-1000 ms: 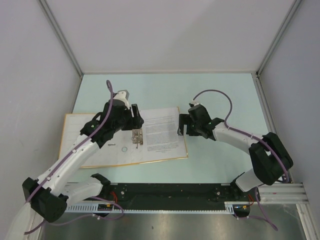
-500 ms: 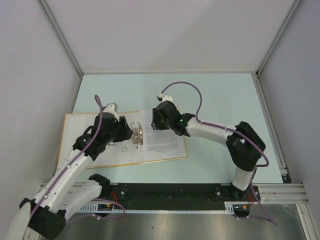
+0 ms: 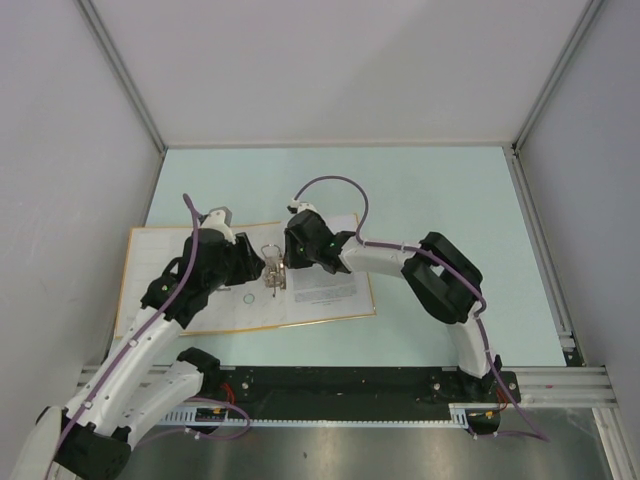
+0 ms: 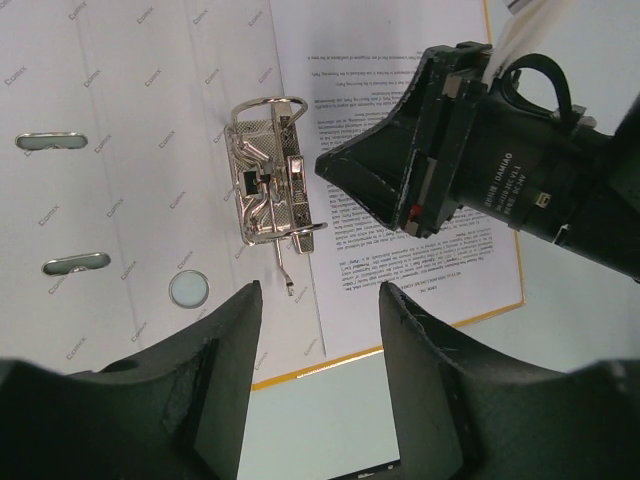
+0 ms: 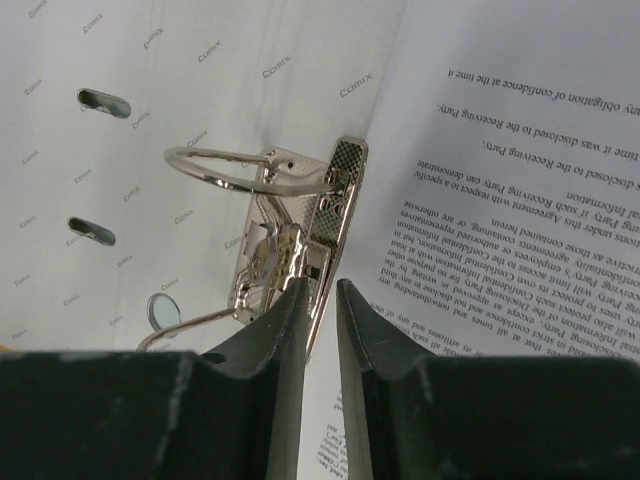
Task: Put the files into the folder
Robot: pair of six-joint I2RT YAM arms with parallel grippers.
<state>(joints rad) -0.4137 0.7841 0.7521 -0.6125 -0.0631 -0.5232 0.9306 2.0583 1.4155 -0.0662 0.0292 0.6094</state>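
The folder (image 3: 180,280) lies open and flat, pale inside with an orange-yellow rim. Its metal ring mechanism (image 3: 272,270) stands at the middle, and its rings look closed in the right wrist view. The files (image 3: 325,265), white sheets of dense text, lie on the folder's right half. My right gripper (image 5: 318,290) hovers at the mechanism (image 5: 280,240), jaws open only a thin slit with nothing between them. It also shows in the left wrist view, where the right gripper (image 4: 325,165) nearly touches the mechanism (image 4: 270,180). My left gripper (image 4: 320,300) is open and empty, just near of the mechanism.
The folder (image 4: 120,200) shows slots and a round hole in its left half. Pale green table (image 3: 440,190) lies around it, with grey walls on three sides and a black rail (image 3: 340,385) at the near edge.
My right arm swung left from the folder's right edge across the files to the ring mechanism, its jaws narrowing. The left gripper drew back a little to the left.
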